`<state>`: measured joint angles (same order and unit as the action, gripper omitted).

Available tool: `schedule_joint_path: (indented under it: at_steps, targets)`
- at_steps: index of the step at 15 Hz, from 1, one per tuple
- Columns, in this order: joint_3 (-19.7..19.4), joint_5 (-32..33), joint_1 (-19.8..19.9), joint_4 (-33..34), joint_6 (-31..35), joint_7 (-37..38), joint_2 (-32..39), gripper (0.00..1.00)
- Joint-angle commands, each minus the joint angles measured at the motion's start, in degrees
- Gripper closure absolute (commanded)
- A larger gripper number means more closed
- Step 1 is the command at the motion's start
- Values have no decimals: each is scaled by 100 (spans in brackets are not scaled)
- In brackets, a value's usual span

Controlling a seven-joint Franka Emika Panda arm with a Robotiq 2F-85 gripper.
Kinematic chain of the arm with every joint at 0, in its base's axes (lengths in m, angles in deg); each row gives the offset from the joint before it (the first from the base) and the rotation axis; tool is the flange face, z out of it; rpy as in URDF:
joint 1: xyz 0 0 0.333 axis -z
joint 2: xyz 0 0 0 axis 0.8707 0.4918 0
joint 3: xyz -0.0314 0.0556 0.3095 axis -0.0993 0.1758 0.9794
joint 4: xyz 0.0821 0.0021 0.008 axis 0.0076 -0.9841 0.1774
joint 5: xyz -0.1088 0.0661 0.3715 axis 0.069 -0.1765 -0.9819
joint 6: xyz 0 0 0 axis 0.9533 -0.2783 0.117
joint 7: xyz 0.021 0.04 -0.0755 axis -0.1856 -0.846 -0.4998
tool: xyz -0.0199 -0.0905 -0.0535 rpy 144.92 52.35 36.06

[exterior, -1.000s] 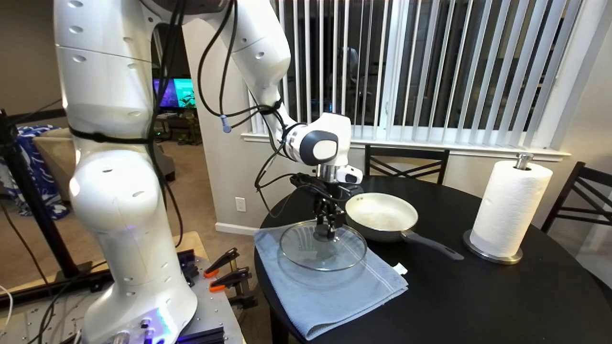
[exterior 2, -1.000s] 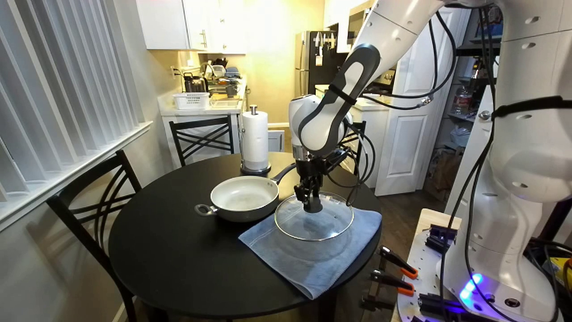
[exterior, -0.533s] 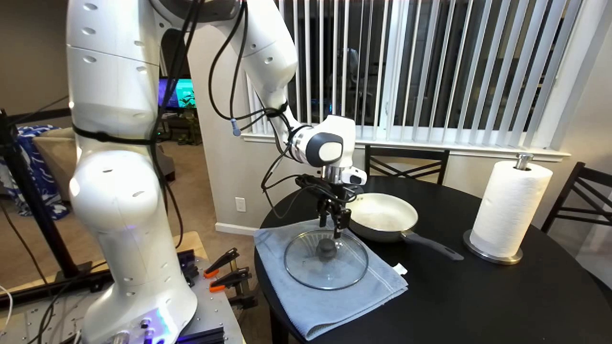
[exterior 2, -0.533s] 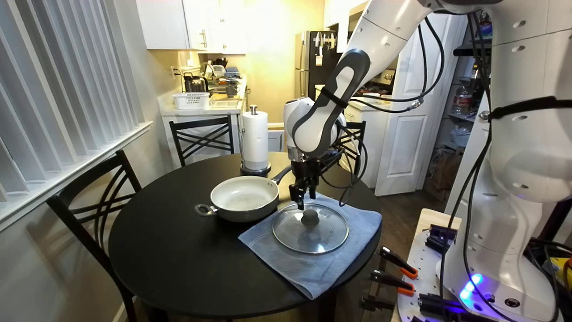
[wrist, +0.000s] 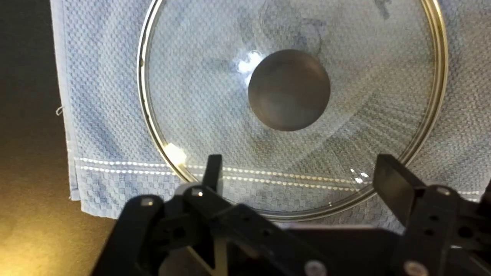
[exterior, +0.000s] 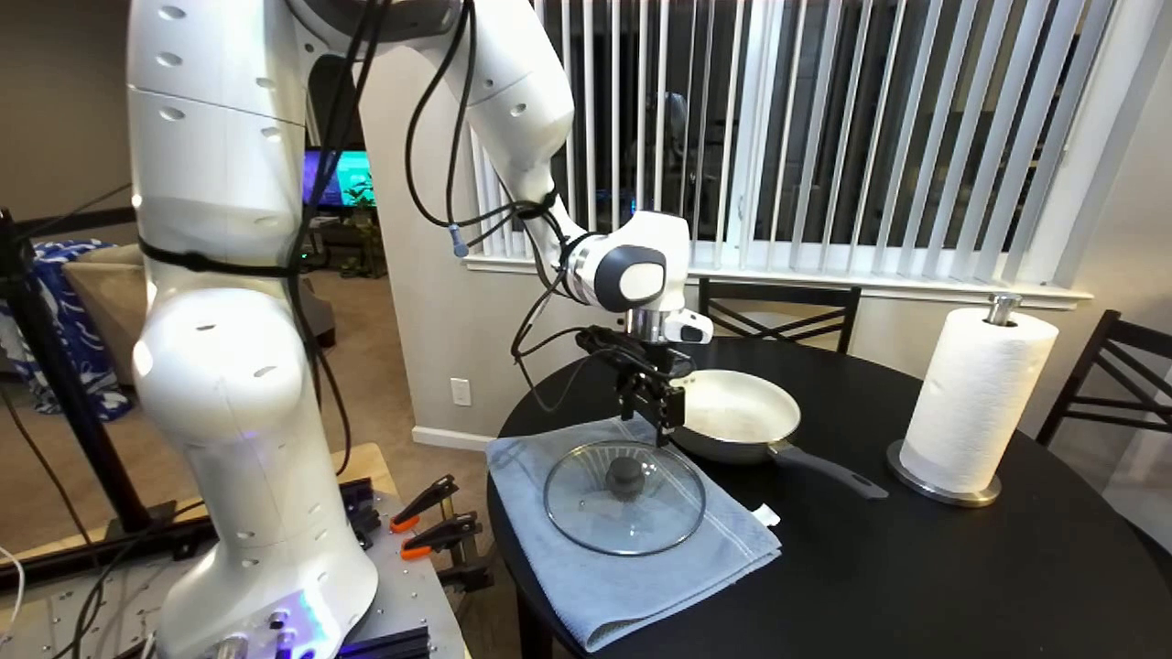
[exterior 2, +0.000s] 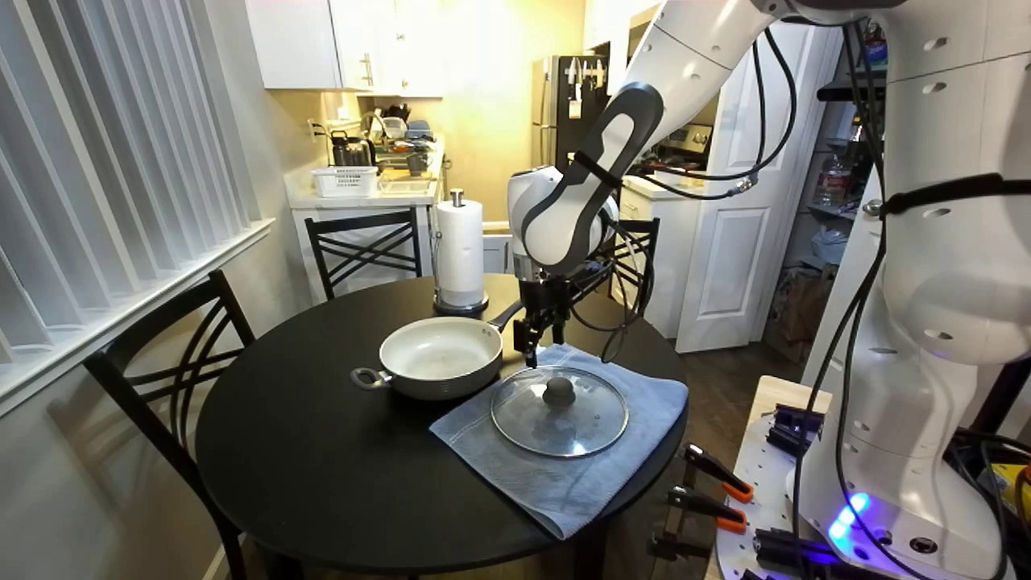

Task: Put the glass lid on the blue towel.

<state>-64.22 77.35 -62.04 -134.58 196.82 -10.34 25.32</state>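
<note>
The glass lid (exterior: 586,517) lies flat on the blue towel (exterior: 632,599), its dark knob (exterior 2: 559,391) pointing up. Both exterior views show cloth all around the lid's metal rim. My gripper (exterior 2: 545,353) hangs above the lid's edge on the pan side, apart from the knob. In the wrist view the gripper (wrist: 299,163) is open, its two fingers (wrist: 395,184) wide apart with nothing between them. Through the clear glass lid (wrist: 215,115) the weave of the blue towel (wrist: 103,122) shows, and the knob (wrist: 289,90) sits beyond the fingertips.
A cream pan (exterior: 728,407) with a dark handle (exterior: 829,469) stands on the black table (exterior: 879,586), close to the gripper. A paper towel roll (exterior: 975,403) stands farther off on its holder. Dark chairs (exterior 2: 185,387) surround the table. Orange-tipped clamps (exterior: 439,531) sit by the arm's base.
The gripper was shut on the knob with the lid above the towel. It has opened, the lid now rests on the towel, and the gripper has moved up and toward the pan.
</note>
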Motion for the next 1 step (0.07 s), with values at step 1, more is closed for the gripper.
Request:
schedule_joint_path:
  at_steps: [1]
  targets:
    - [23,7,25,9,-16,2,-2,0]
